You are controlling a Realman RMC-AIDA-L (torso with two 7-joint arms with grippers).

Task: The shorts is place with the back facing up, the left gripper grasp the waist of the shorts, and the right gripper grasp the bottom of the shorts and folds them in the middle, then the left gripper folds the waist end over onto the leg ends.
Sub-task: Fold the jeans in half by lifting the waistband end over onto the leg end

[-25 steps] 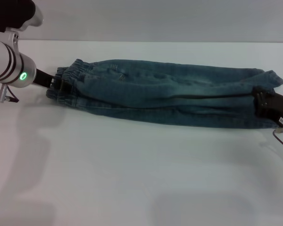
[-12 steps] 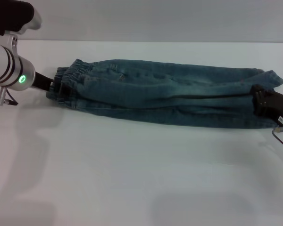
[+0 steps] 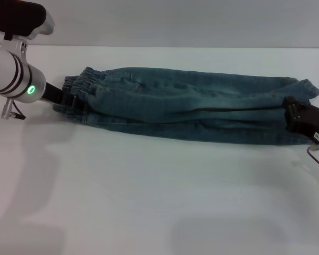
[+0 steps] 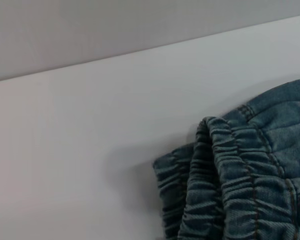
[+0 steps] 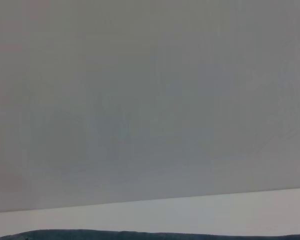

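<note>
The blue denim shorts (image 3: 186,103) lie folded lengthwise in a long band across the far half of the white table (image 3: 149,202). The ruffled waist (image 3: 78,85) is at the left end, and my left gripper (image 3: 68,99), on the green-lit arm, is open at it. In the left wrist view the puckered waistband (image 4: 225,185) fills the corner, doubled over itself. At the right end my right gripper (image 3: 290,112) is shut on the bottom of the shorts (image 3: 307,88). The right wrist view shows only a thin strip of denim (image 5: 90,235) and the wall.
The white table stretches bare in front of the shorts toward me. A grey wall (image 3: 175,21) rises just behind the table's far edge. A thin cable (image 3: 316,154) loops off the right arm near the right border.
My left arm has shifted slightly right and down, nudging the waist end a little to the right. The right gripper and leg ends have stayed put.
</note>
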